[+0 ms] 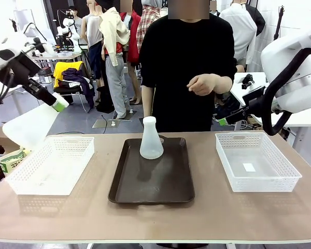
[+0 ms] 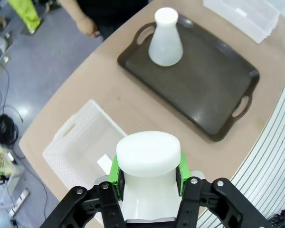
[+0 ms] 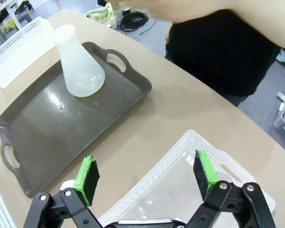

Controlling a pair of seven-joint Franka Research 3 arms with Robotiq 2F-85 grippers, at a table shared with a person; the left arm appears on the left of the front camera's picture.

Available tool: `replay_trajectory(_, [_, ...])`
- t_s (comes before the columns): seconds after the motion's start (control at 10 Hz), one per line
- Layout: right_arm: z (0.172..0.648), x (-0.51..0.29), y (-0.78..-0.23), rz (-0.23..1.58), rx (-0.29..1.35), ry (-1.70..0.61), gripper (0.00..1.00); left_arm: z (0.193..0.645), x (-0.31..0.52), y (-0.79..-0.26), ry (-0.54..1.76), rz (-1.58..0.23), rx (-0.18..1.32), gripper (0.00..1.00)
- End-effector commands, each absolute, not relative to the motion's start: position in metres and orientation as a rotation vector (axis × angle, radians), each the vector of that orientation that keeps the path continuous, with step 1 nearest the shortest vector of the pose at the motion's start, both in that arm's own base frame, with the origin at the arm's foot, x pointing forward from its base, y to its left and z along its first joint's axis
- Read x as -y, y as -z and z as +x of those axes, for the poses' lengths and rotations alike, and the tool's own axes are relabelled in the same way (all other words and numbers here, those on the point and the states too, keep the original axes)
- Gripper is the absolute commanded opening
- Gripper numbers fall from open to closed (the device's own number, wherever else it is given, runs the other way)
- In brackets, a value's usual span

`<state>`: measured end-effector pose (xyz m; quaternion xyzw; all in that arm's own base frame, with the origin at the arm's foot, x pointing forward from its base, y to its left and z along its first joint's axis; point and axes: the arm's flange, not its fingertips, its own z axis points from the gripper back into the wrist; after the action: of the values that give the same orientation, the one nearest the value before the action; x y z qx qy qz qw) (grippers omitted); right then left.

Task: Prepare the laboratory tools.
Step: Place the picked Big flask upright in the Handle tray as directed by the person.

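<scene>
The left gripper point(image 2: 147, 173) clamps one flask point(image 2: 147, 161) by its neck, high above the left basket point(image 1: 52, 163). The other flask point(image 1: 151, 139) stands on the tray point(image 1: 151, 181). The right gripper point(image 3: 147, 178) hangs open. Next, probably, lowering the held flask into the left basket.

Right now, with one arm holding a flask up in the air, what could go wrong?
The left end effector pinches its flask only by the narrow neck, high above the left basket; a slip could drop it. The person's hand hovers near the table's far side, so a sweeping arm could come close.
</scene>
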<state>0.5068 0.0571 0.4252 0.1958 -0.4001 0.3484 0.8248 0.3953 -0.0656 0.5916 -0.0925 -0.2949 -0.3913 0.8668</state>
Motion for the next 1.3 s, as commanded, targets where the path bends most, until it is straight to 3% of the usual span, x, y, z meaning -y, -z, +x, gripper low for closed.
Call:
replay_trajectory(0.0, [0.506,-0.057,-0.428,0.416,0.833,-0.735,1.0,0.394,0.064,-0.589,0.89,-0.278,0.65,0.0])
replay_trajectory(0.3, [0.506,-0.057,-0.428,0.416,0.833,-0.735,1.0,0.405,0.055,-0.587,0.793,-0.271,0.604,0.0])
replay_trajectory(0.8, [0.506,-0.057,-0.428,0.416,0.833,-0.735,1.0,0.396,0.068,-0.59,0.857,-0.254,0.635,0.0])
replay_trajectory(1.0, [0.506,-0.057,-0.428,0.416,0.833,-0.735,1.0,0.4,0.106,-0.591,1.075,-0.3,0.749,0.0])
replay_trajectory(1.2, [0.506,-0.057,-0.428,0.416,0.833,-0.735,1.0,0.401,0.149,-0.576,1.279,-0.515,0.797,0.0])
